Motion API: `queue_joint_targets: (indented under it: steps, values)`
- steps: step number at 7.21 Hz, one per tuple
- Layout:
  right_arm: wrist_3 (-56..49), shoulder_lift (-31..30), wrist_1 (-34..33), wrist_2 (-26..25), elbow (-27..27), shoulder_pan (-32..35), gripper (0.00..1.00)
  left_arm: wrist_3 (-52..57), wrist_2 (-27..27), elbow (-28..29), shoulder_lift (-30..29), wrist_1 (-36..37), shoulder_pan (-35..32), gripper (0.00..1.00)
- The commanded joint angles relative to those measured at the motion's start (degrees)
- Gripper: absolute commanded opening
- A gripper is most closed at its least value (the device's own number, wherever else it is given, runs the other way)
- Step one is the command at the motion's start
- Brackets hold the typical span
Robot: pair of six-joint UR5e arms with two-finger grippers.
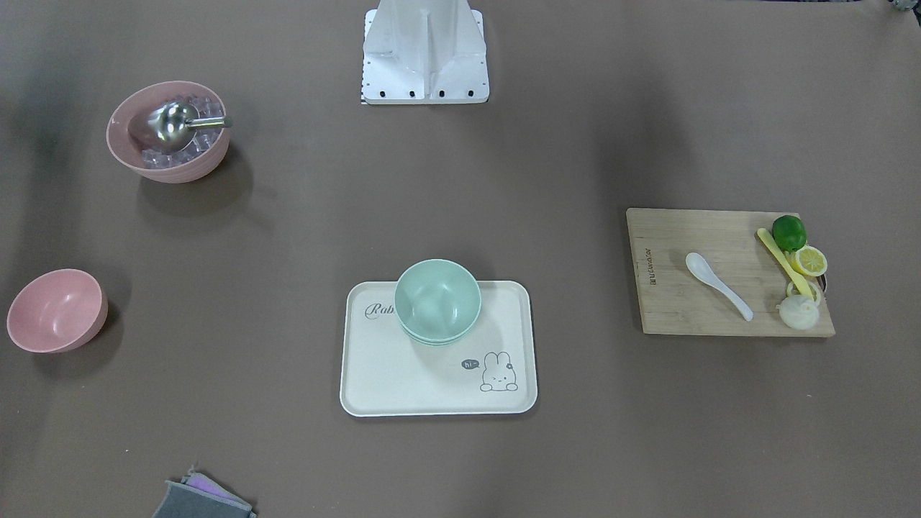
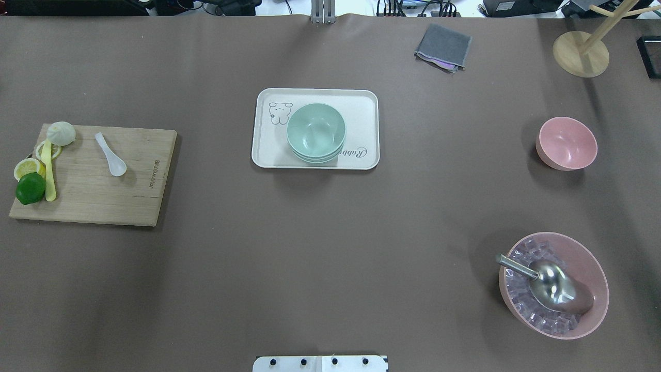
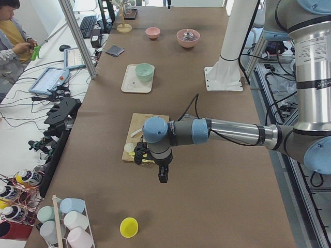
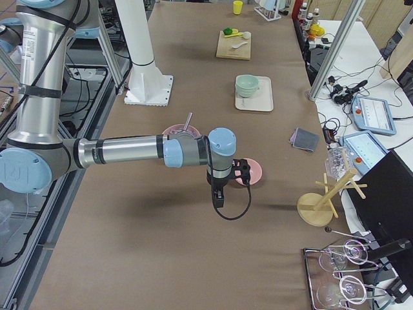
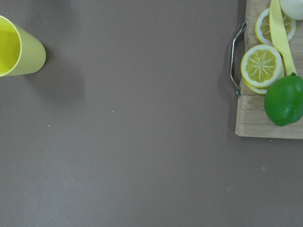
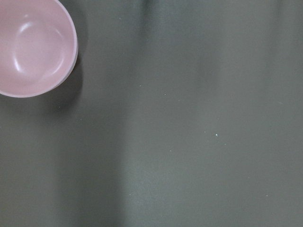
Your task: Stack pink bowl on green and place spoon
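Observation:
A small empty pink bowl [image 2: 568,143] sits alone on the table's right side; it also shows in the top left corner of the right wrist view [image 6: 33,45]. Stacked green bowls [image 2: 316,132] stand on a cream tray [image 2: 361,103] at the centre. A white spoon [image 2: 111,155] lies on a wooden cutting board [image 2: 129,201] at the left. My left gripper [image 3: 163,175] hangs over the table just beyond the board's end. My right gripper [image 4: 218,199] hangs beside the pink bowl [image 4: 253,172]. I cannot tell whether either gripper is open or shut.
A large pink bowl [image 2: 594,279] with ice cubes and a metal scoop [image 2: 547,281] stands at the near right. A lime [image 2: 30,188], lemon slices, a bun and a yellow knife lie on the board. A grey cloth [image 2: 443,46], a wooden stand [image 2: 581,54] and a yellow cup [image 5: 19,47] are around.

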Motion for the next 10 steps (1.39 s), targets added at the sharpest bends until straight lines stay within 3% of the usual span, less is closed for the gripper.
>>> queue_joint_targets:
  steps: [1,7,9,10]
  values:
    - [0.0,0.0,0.1,0.0,0.1,0.0,1.00,1.2,0.0,-0.4,0.5,-1.0,0.0,0.98]
    - [0.4,0.7,0.7,1.2,0.0,-1.1,1.00,0.6,-0.7,-1.3,-0.7,-1.6,0.2,0.98]
    - [1.0,2.8,0.6,1.7,-0.5,-3.8,1.00,0.0,-0.8,-0.7,-2.0,-1.7,0.3,0.98]
    - [0.9,3.4,2.0,0.8,-0.9,-8.9,1.00,0.1,-0.8,-0.2,-1.9,-2.3,0.3,0.98]
